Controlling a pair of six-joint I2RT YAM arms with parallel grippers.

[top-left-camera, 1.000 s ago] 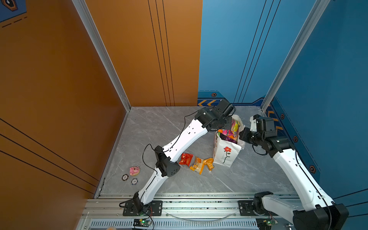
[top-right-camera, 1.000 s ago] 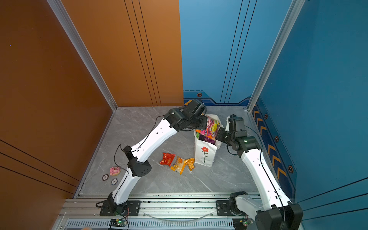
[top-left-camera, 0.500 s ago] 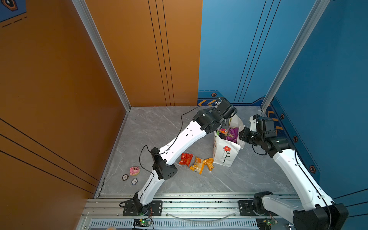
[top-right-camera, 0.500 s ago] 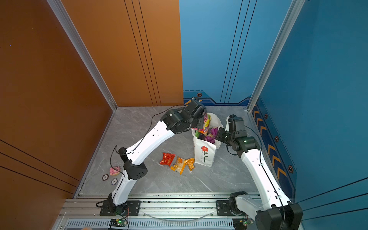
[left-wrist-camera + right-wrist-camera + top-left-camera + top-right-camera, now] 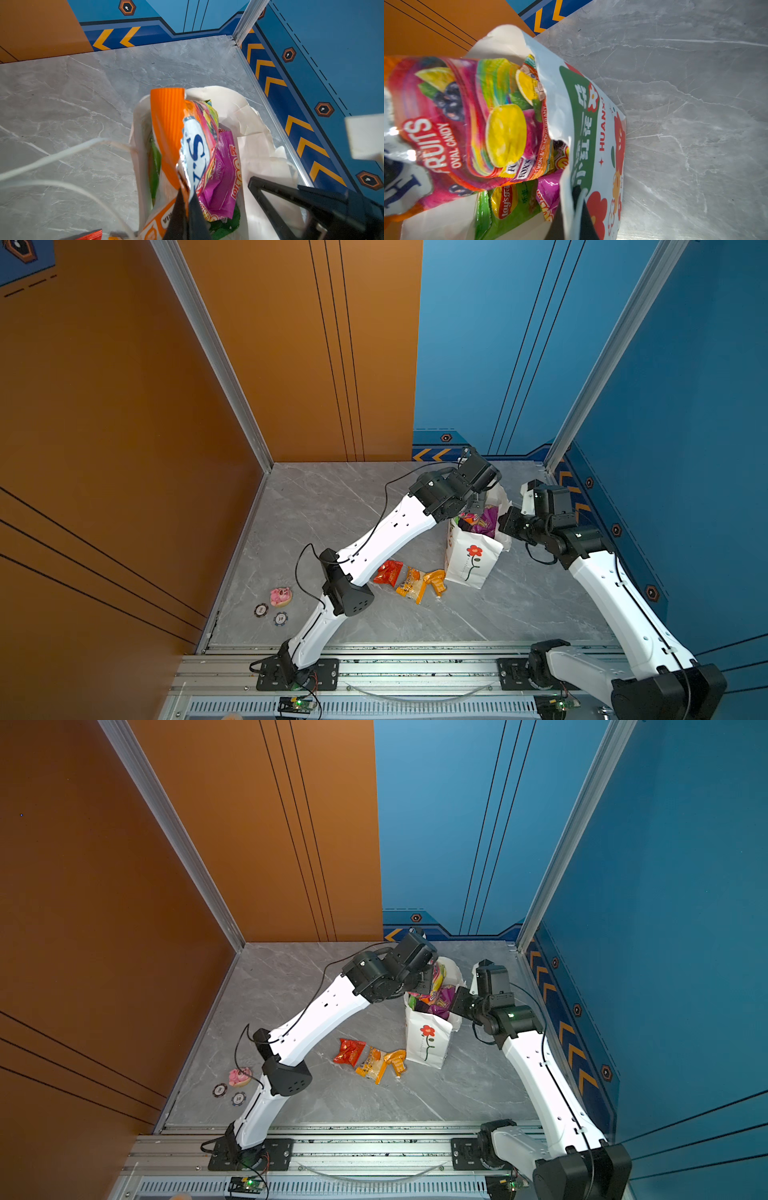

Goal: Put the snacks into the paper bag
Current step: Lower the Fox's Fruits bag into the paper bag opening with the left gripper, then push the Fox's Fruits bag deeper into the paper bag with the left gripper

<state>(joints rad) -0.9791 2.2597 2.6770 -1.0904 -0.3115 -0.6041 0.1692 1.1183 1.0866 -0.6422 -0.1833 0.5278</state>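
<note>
The white paper bag [image 5: 471,562] with the red flower drawing is seen standing upright on the grey marble tabletop [image 5: 332,506], right of centre in both top views [image 5: 428,1048]. The left gripper [image 5: 187,193] is shown with its fingers clamped together on one end of the FOX'S fruit candy packet [image 5: 193,145]. The packet is held at the bag's open mouth, partly inside it. A purple packet [image 5: 222,172] and a green Lay's packet [image 5: 512,205] are seen lying in the bag beneath it. The right gripper [image 5: 571,199] is shown pinched shut on the bag's rim at the printed side wall [image 5: 583,116]. Left of the bag, below centre, a red packet [image 5: 388,572] and two orange-yellow packets [image 5: 411,584] are left on the table, touching one another. Further left, a pink toy [image 5: 281,596] and two poker chips [image 5: 261,609] are seen near the table's edge.
</note>
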